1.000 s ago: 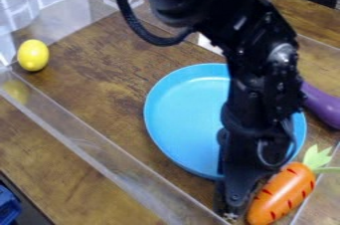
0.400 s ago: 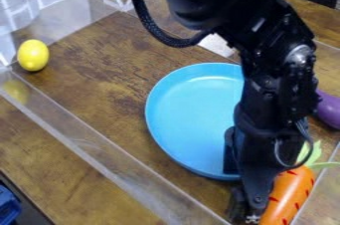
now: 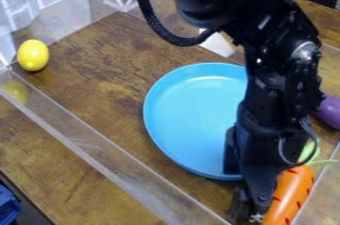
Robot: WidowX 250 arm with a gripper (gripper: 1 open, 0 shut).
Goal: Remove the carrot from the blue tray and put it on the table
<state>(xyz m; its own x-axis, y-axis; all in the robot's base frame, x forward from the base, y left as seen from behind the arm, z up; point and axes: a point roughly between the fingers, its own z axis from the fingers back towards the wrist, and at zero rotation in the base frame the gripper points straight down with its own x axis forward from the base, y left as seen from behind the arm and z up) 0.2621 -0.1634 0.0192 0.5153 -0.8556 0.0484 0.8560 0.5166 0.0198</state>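
since a second ago the arm's been sliding right and a bit lower, so it's now covering part of the carrot (image 3: 289, 196), which was lying fully in view before. going left to right: yellow lemon (image 3: 32, 55) is sitting alone near the far left by the clear acrylic wall (image 3: 80, 147), hasn't budged. next, the blue tray (image 3: 186, 119) is sitting in the middle of the table (image 3: 106, 80) with nothing in it that i can see. the black arm is standing over the tray's right side, and the gripper (image 3: 265, 194) is pointing straight down at the bottom right. its fingers are hard to make out in the dark, but they're spread wide, not pinching anything as far as i can tell. the carrot is lying on the table just off the tray's lower right rim, right beside the gripper, green top poking up. purple eggplant (image 3: 329, 112) is peeking out at the right edge.
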